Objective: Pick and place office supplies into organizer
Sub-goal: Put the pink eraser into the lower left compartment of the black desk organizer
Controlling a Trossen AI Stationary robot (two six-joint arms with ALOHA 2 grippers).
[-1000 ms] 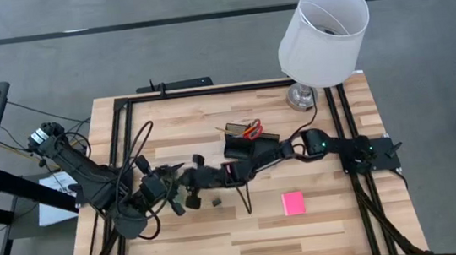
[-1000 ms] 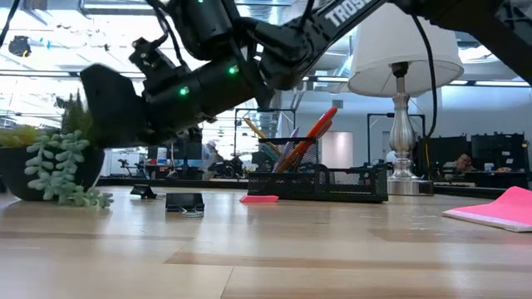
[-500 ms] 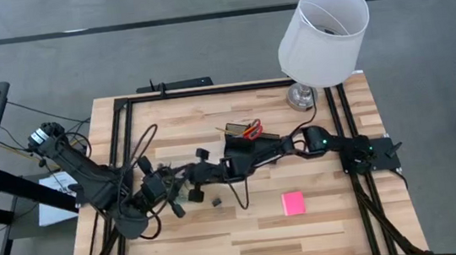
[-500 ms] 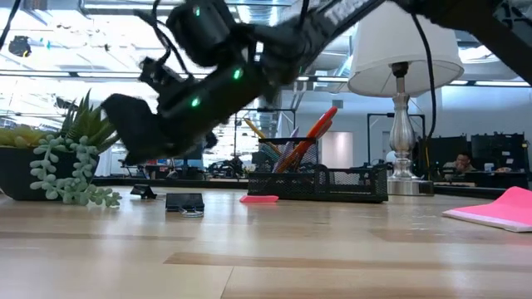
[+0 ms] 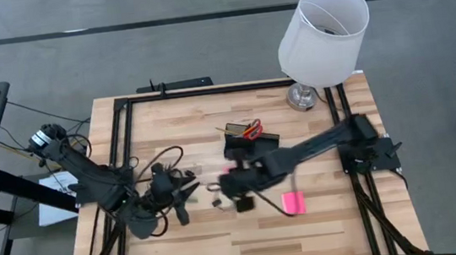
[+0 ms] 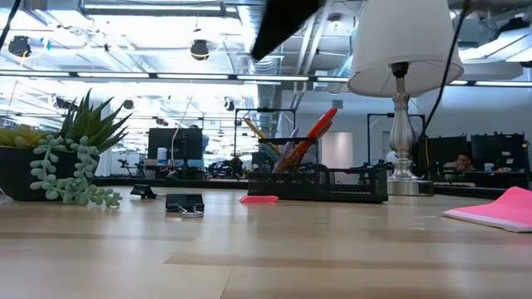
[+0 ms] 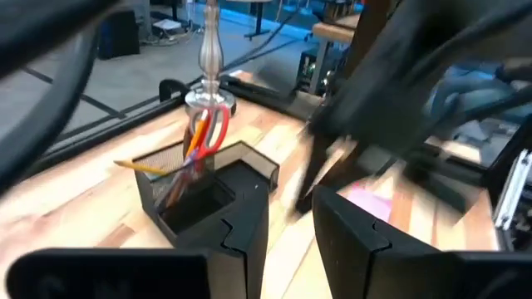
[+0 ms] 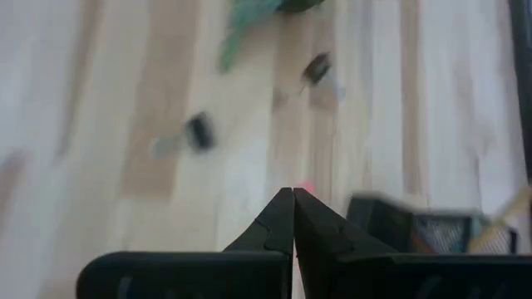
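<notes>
The black mesh organizer [image 5: 246, 139] stands mid-table with pens and red-handled scissors [image 7: 213, 126] upright in its box. In the low view the organizer [image 6: 328, 183] has a flat pink eraser [image 6: 259, 198] lying on the wood to its left. The pink sticky pad [image 5: 293, 203] lies flat nearer the near edge. A black clip [image 6: 184, 203] rests on the table, and a second clip [image 8: 198, 131] shows in the right wrist view. My right gripper [image 8: 293, 199] is shut and empty, raised above the table left of the organizer. My left gripper [image 7: 291, 224] is open, high over the table's left.
A white-shaded lamp [image 5: 322, 24] stands at the far right corner. A green plant [image 6: 71, 170] in a dark pot sits at the table's left, by my left arm. Black rails [image 5: 125, 147] frame the tabletop. Bare wood [image 5: 249, 244] lies along the near edge.
My right gripper has drawn back from my left gripper toward the table's right and risen; in the low view it has gone from just above the table to the top of the picture. Its arm now slants nearer the near edge.
</notes>
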